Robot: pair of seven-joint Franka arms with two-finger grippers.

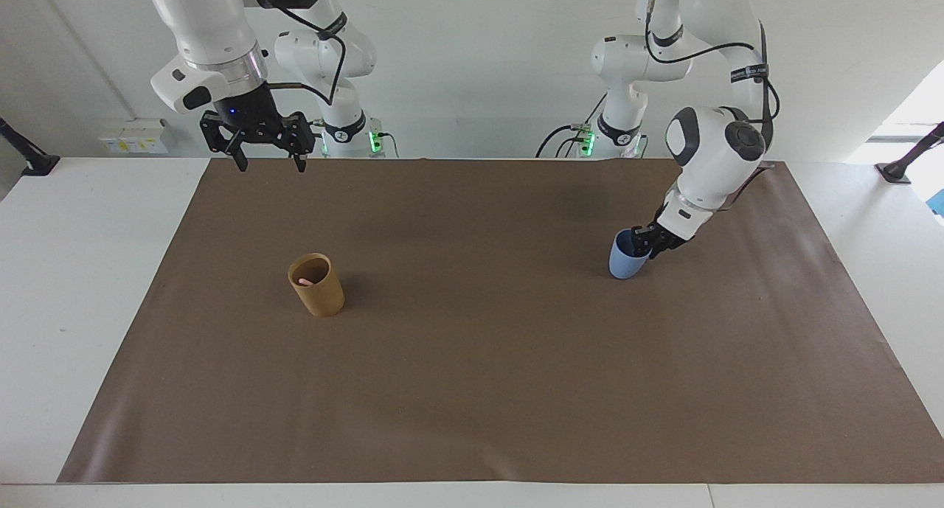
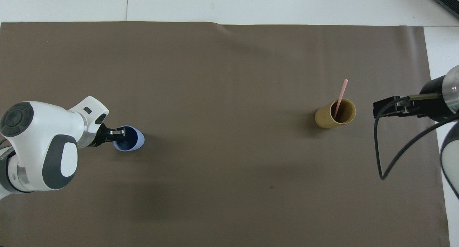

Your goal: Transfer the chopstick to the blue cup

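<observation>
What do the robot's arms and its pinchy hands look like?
Both arms are glossy white with dark grey round joint caps and looping black cables. Each ends in a black two-finger claw: the left gripper and the right gripper, which sits under a silver ring with a tiny blue light.

One camera sits high up across the table and looks back at the two robots, so they stand along the top of the frame. It is far enough to show the whole brown mat (image 1: 472, 390). The other camera hangs high over the robots' end and looks steeply down and forward, so the arms come in from the left and right edges. Both views share the mat, the brown cup (image 1: 316, 284) (image 2: 335, 114) and the blue cup (image 1: 627, 255) (image 2: 129, 139), but turned halfway round.
</observation>
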